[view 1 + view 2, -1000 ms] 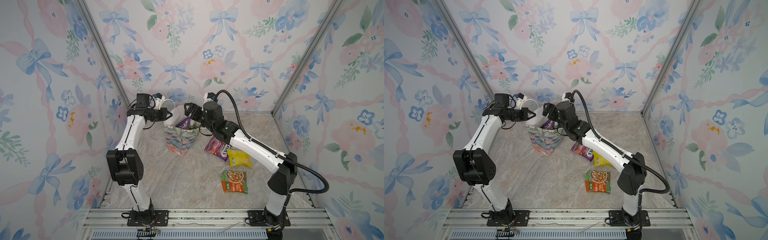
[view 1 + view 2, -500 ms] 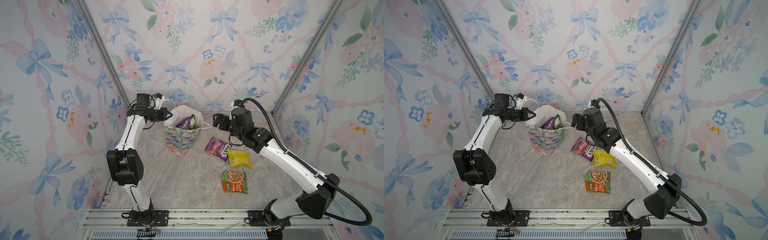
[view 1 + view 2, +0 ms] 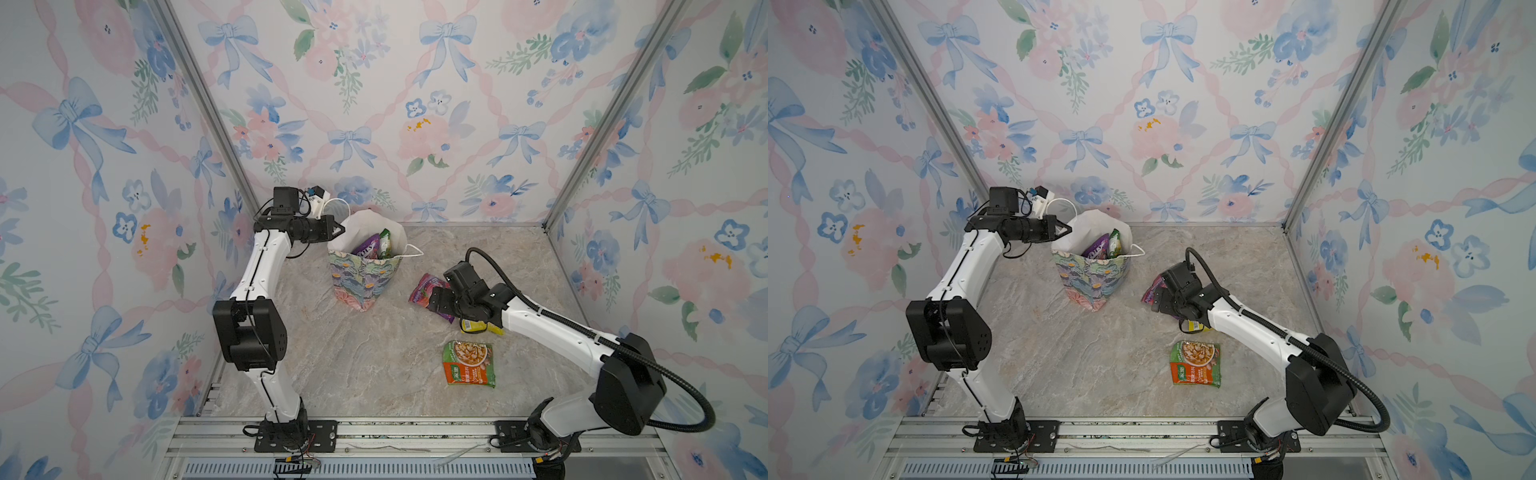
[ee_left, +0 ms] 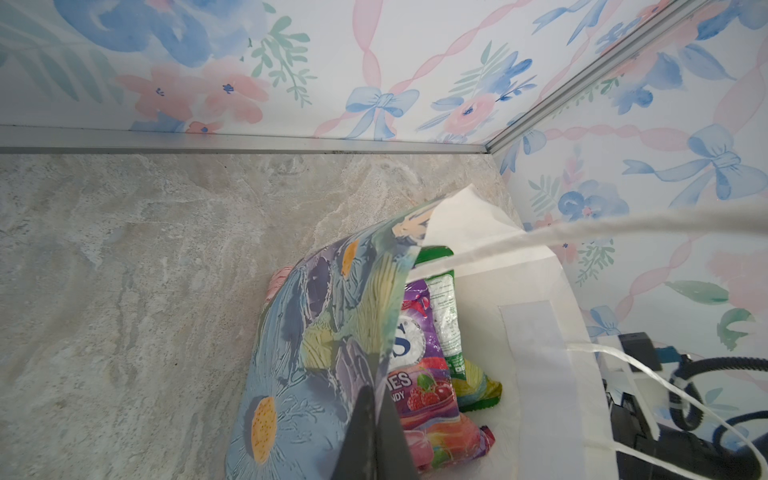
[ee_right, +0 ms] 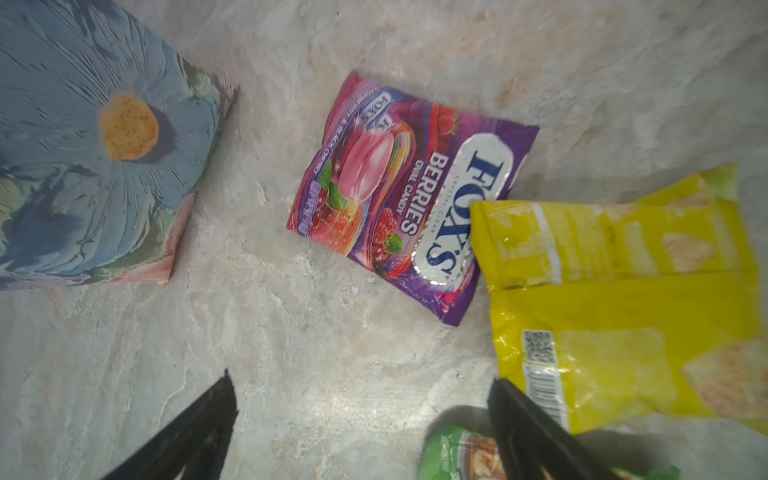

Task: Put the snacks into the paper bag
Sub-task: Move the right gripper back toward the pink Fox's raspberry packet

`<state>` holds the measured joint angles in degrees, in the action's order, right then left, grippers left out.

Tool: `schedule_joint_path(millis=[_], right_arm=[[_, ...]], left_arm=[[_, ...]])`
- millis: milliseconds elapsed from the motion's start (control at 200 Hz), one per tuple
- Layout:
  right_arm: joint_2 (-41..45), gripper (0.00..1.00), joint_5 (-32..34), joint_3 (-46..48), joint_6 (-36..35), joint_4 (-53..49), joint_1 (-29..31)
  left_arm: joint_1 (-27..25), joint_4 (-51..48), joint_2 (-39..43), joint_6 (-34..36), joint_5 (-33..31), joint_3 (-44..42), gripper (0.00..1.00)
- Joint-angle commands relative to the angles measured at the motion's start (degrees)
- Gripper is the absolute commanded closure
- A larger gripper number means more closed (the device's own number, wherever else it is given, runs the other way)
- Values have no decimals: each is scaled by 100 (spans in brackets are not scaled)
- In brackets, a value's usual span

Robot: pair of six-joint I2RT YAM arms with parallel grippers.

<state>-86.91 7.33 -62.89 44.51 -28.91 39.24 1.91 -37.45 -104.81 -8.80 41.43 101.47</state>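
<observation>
The floral paper bag (image 3: 361, 278) (image 3: 1092, 278) stands upright at the back of the table. My left gripper (image 3: 338, 229) (image 4: 374, 390) is shut on its rim and holds the mouth wide. Inside lie a purple FOX'S packet (image 4: 419, 374) and a green pouch (image 4: 446, 299). My right gripper (image 3: 432, 301) (image 5: 361, 378) hangs open and empty well above the table. Beyond its fingertips lies a second purple FOX'S packet (image 5: 411, 195) (image 3: 428, 291). A yellow pouch (image 5: 623, 299) lies beside one finger, mostly under the arm in both top views. An orange-green pouch (image 3: 469, 363) (image 3: 1196, 363) lies nearer the front.
Floral walls with metal corner posts (image 3: 582, 137) close in the marble table (image 3: 353, 365) on three sides. The bag's white cord handle (image 4: 623, 226) stretches across the left wrist view. Bare marble lies between the bag and the front rail (image 3: 415, 432).
My right arm has drawn back from over the bag's mouth, swung right and come down over the loose packets, open throughout. The left arm has stayed on the bag's rim.
</observation>
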Motion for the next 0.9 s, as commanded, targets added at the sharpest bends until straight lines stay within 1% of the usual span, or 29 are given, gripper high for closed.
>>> schedule_joint_path(millis=[0, 80, 150, 185, 295, 475, 730, 895], right_arm=[[-448, 4, -491, -63, 128, 108, 50], [-729, 4, -660, -113, 115, 118, -28], [-760, 3, -689, -88, 152, 184, -120], [-921, 3, -698, -60, 156, 218, -180], [-1013, 3, -598, 14, 49, 226, -391], [-1202, 3, -514, -114, -202, 201, -717], [-1698, 3, -192, -745, -667, 37, -892], [-2035, 3, -257, -1105, -810, 20, -877]], left_arm=[[45, -8, 189, 35, 111, -31, 100], [38, -8, 198, 40, 89, -24, 100], [38, -8, 190, 44, 88, -31, 100], [37, -6, 190, 40, 86, -30, 100], [38, -8, 176, 29, 93, -31, 100], [36, -8, 171, 45, 77, -40, 100], [46, -8, 160, 44, 69, -40, 100], [50, -7, 142, 52, 47, -40, 100]])
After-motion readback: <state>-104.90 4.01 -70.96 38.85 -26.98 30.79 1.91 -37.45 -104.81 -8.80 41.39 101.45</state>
